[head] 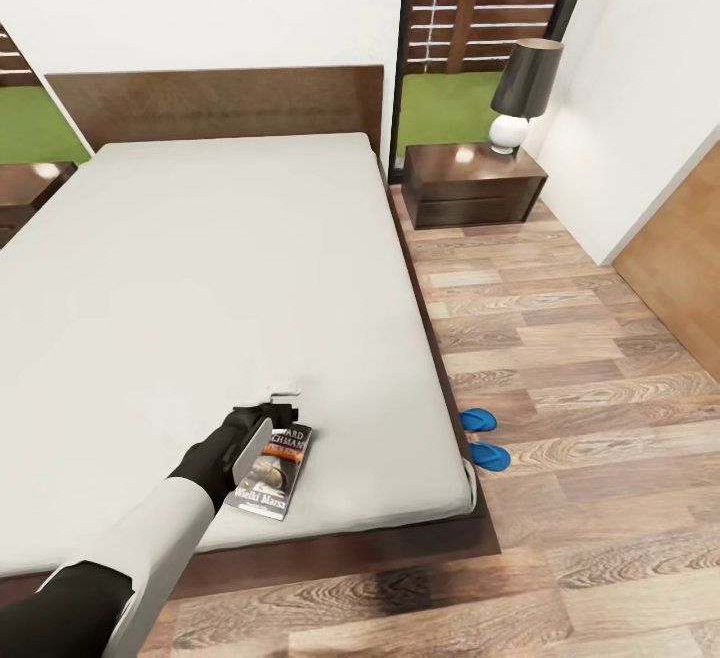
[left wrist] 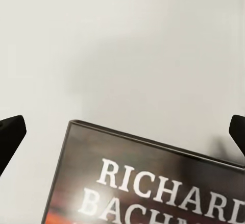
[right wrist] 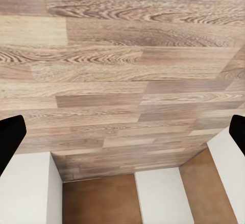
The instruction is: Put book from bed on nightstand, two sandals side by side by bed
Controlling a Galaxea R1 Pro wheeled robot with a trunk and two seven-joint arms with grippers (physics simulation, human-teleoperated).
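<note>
Near the foot edge of the bed (head: 200, 268), toward its right corner, the book (head: 275, 471) is lying flat on the mattress, and I am reading "RICHARD BACHMAN" in white letters across its dark cover; in the head view a further line near its lower edge is showing, too small for me to make out. I am holding the left arm stretched forward from the lower left of the head view, white forearm and black wrist angled down toward the mattress, with the left gripper (head: 262, 425) sitting over the book's left edge. In the left wrist view its black fingertips (left wrist: 11, 134) are standing wide apart, released, with the book's top edge lying between them and grasped by neither. The right gripper (right wrist: 122, 137) is pointing down at the floor (right wrist: 122, 55), its dark tips spread wide at both sides of that view. The sandals (head: 484, 436) are lying on the floor against the bed's right edge, near its foot corner. A nightstand (head: 472, 181) with a lamp (head: 523, 93) is standing at the head end.
</note>
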